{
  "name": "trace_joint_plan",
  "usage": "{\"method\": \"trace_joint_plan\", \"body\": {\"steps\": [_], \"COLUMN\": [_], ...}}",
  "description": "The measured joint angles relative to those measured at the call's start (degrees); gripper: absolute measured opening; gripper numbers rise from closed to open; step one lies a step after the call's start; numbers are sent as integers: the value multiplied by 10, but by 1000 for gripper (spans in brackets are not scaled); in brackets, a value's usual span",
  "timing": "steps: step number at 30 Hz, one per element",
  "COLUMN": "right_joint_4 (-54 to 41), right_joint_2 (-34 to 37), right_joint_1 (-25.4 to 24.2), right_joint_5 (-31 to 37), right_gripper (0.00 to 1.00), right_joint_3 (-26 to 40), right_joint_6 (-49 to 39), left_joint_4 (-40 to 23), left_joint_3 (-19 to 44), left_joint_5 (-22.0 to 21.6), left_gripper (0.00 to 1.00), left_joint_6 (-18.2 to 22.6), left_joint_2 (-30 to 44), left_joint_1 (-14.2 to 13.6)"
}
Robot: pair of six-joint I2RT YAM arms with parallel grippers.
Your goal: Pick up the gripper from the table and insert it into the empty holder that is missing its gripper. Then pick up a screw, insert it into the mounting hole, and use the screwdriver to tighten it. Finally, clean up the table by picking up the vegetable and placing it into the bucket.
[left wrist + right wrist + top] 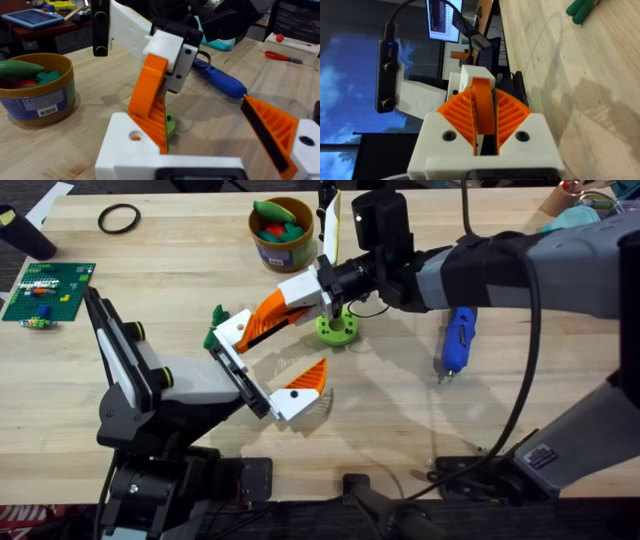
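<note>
— Where's the bucket [281, 232]?
— At the table's [150, 270] far edge, middle; the vegetable [216, 323] lies nearer and to its left.
— And the screwdriver [458, 340]?
— On the table, right of both.

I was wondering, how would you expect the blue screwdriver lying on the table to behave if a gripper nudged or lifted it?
The screwdriver lies flat and looks round-bodied like a pen, so a sideways nudge would probably roll it. It looks like rigid, smooth plastic, so it should stay stiff but might slip. Its thin metal tip seems the most delicate part.
</note>
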Motion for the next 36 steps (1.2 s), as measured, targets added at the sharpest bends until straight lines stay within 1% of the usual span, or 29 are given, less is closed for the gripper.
{"method": "trace_joint_plan", "body": {"steps": [9, 27, 36], "right_joint_4": [-5, -6, 0], "right_joint_2": [0, 0, 0], "right_joint_1": [0, -4, -9], "right_joint_5": [-5, -38, -39], "right_gripper": [169, 169, 169], "right_joint_3": [0, 0, 0], "right_joint_6": [4, 4, 4], "left_joint_4": [0, -1, -1], "left_joint_3": [0, 0, 0], "left_joint_5": [1, 13, 19], "left_gripper": [983, 983, 983], "left_joint_6": [-6, -5, -5], "left_joint_2": [0, 0, 0], "left_joint_1": [0, 0, 0]}}
